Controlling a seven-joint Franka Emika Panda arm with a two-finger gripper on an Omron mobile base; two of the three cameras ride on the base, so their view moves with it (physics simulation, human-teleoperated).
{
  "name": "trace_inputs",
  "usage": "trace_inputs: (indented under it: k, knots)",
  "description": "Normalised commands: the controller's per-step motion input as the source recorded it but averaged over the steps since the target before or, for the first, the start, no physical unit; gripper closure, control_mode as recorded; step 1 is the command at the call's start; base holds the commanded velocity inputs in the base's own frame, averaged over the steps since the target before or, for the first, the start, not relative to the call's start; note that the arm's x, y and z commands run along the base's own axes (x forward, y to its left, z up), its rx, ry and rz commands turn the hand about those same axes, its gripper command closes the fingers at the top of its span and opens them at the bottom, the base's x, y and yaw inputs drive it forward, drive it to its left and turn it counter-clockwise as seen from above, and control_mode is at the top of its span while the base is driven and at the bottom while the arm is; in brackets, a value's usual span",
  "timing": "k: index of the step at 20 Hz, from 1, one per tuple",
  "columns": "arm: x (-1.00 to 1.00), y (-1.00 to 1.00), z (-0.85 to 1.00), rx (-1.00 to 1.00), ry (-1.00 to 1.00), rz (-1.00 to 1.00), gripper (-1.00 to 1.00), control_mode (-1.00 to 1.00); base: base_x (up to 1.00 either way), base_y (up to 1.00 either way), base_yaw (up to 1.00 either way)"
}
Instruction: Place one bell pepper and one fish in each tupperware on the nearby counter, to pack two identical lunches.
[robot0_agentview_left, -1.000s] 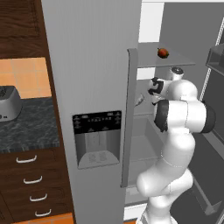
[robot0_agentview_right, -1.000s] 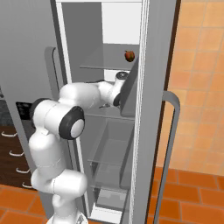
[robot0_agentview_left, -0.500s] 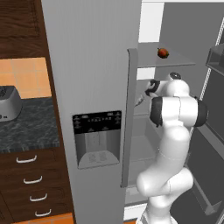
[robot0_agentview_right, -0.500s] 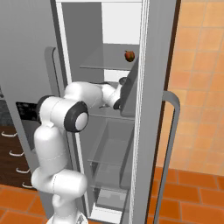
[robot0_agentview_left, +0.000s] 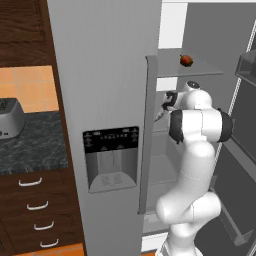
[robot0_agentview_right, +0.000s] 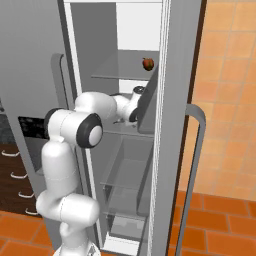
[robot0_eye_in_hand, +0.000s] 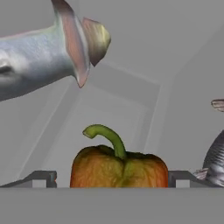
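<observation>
Inside the open fridge, a fish (robot0_eye_in_hand: 39, 54) lies at the left and a second fish (robot0_eye_in_hand: 216, 164) at the right edge of the hand view. Between them, the bell pepper (robot0_eye_in_hand: 119, 168) sits straight ahead of the claw (robot0_eye_in_hand: 111, 178), stem upright, between its fingertips (robot0_eye_in_hand: 41, 178). The claw stands wide apart, holding nothing; whether it touches the pepper is unclear.
</observation>
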Motion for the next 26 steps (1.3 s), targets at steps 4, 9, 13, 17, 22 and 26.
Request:
trace_inputs:
  k: [4, 9, 13, 17, 22, 26]
  knots:
    - [0.0, 0.14, -0.35, 0.0, 0.07, 0.0, -1.0, -1.0, 0.0, 0.0, 0.0]
    - [0.0, 0.01, -0.02, 0.0, 0.0, 0.0, 1.0, -1.0, 0.0, 0.0, 0.0]
    - [-0.11, 0.01, 0.0, 0.0, 0.0, 0.0, 1.0, -1.0, 0.0, 0.0, 0.0]
    - [-0.61, 0.04, 0.0, 0.0, 0.0, -0.01, 1.0, -1.0, 0.0, 0.0, 0.0]
    - [-1.0, 0.46, 0.17, 0.0, -0.09, -0.07, 1.0, -1.0, 0.0, 0.0, 0.0]
    - [-0.98, 1.0, 0.4, 0.0, -0.09, -0.21, 1.0, -1.0, 0.0, 0.0, 0.0]
